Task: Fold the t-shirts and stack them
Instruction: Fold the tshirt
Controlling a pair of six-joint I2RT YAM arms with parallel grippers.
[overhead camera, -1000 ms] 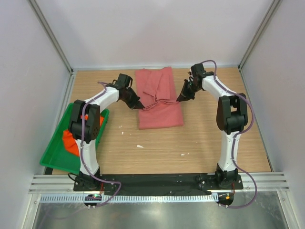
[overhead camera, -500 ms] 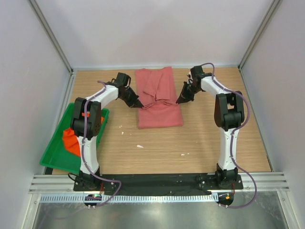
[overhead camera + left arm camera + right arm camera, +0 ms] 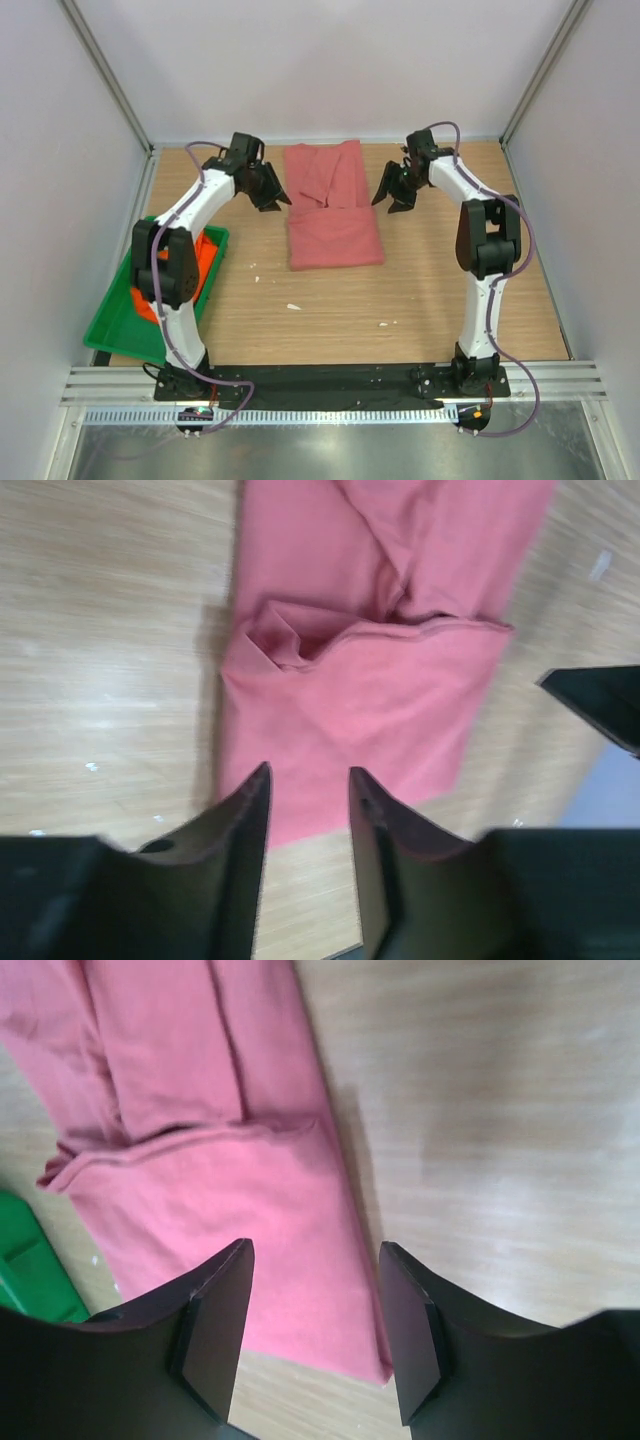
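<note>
The dusty pink t-shirt [image 3: 333, 215] lies folded flat at the back middle of the table, its near half doubled over with a fold line across it. My left gripper [image 3: 273, 197] hangs just off its left edge, open and holding nothing. In the left wrist view that gripper [image 3: 308, 770] looks down on the pink t-shirt [image 3: 370, 680]. My right gripper [image 3: 395, 200] hangs off the shirt's right edge, open and empty. In the right wrist view this gripper [image 3: 315, 1245] is above the shirt's [image 3: 230, 1190] edge. The orange t-shirt [image 3: 148, 298] lies bunched in the tray, partly hidden by the left arm.
A green plastic tray [image 3: 110, 335] sits at the left edge of the table, and its corner [image 3: 30, 1270] shows in the right wrist view. Small white specks [image 3: 293, 306] lie on the wood in front of the pink shirt. Walls close in the table on three sides.
Both grippers were shut on the pink shirt's side edges; they have opened, let go and drawn back outward. The shirt now lies flat.
</note>
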